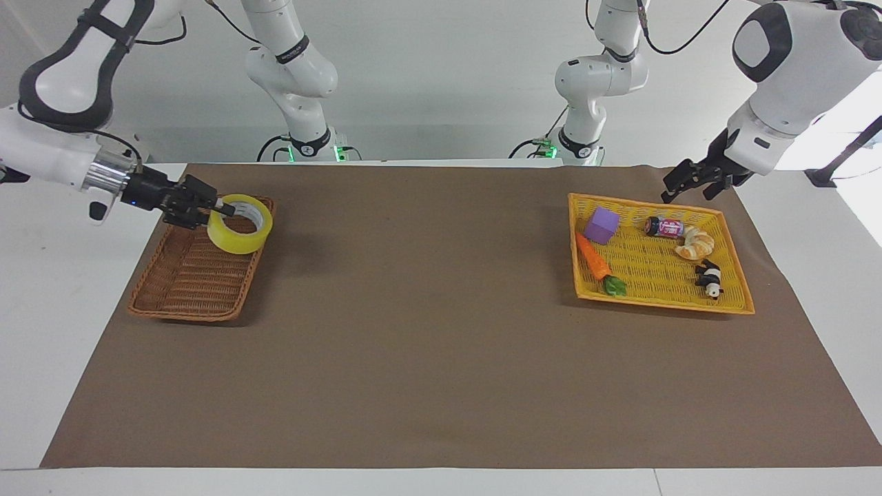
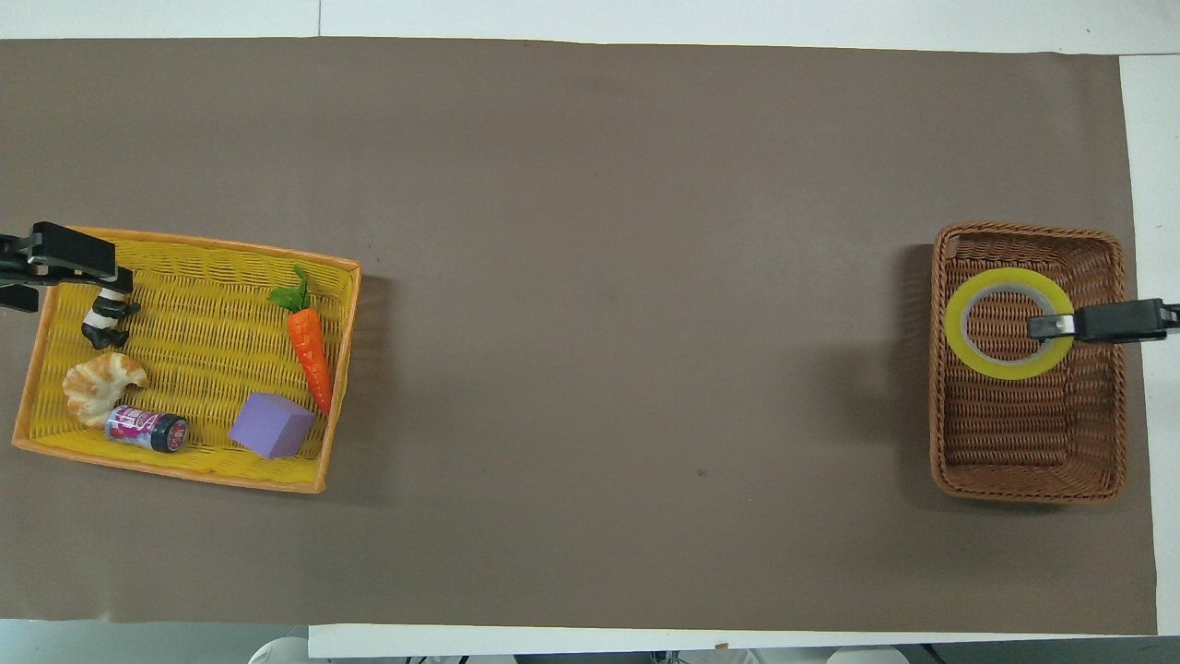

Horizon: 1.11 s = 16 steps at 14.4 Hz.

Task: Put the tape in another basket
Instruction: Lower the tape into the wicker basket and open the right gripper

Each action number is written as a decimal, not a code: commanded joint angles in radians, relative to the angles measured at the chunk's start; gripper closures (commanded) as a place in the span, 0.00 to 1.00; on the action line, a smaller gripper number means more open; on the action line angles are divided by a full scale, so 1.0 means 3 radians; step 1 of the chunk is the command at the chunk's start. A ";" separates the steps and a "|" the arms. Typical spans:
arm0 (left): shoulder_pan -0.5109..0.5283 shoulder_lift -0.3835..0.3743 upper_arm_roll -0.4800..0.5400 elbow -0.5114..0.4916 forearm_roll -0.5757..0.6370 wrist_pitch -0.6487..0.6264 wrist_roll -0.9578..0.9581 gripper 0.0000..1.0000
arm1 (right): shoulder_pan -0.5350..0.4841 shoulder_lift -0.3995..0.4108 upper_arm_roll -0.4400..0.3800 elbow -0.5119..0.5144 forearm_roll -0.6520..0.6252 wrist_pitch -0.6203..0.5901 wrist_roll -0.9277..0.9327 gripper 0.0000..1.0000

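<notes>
The right gripper point(image 1: 222, 207) is clamped on the wall of the tape point(image 1: 240, 224), one finger inside the core, holding it in the air over the basket point(image 1: 195, 286). From overhead the roll sits inside the basket's outline, over the half farther from the robots, close to the rim facing the mat's middle (its height above the weave cannot be read from that view). The basket floor is bare wicker, with free room in the half nearer the robots.

The left gripper point(image 1: 679, 180) hangs released, fingers apart, over the tray at the left arm's end of the worktop, holding nothing.

The tray carries a purple block point(image 1: 601, 225), a carrot point(image 1: 597, 262), a small can point(image 1: 663, 226), a croissant point(image 1: 694, 244) and a panda point(image 1: 710, 277), all within its rim.

Between basket and tray the brown mat point(image 1: 427, 331) lies wide and bare; both containers sit inside its edges.
</notes>
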 commanded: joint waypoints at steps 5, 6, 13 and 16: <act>0.0020 -0.0053 -0.0060 -0.0049 0.0078 -0.0024 0.0049 0.00 | -0.0342 0.0525 0.0057 0.0018 -0.0335 0.0149 -0.0870 1.00; 0.0025 -0.0053 -0.0055 -0.0049 0.0078 -0.0029 0.0039 0.00 | -0.0337 0.0536 0.0062 -0.0003 -0.0412 0.0231 -0.0881 1.00; -0.0037 -0.0032 -0.0045 -0.0034 0.0083 -0.0004 0.0074 0.00 | -0.0306 0.0612 0.0062 -0.0064 -0.0560 0.0421 -0.1003 0.78; -0.0271 -0.0027 -0.0035 -0.0003 0.0420 -0.0126 0.0085 0.00 | -0.0260 0.0612 0.0072 -0.0044 -0.0647 0.0467 -0.1029 0.00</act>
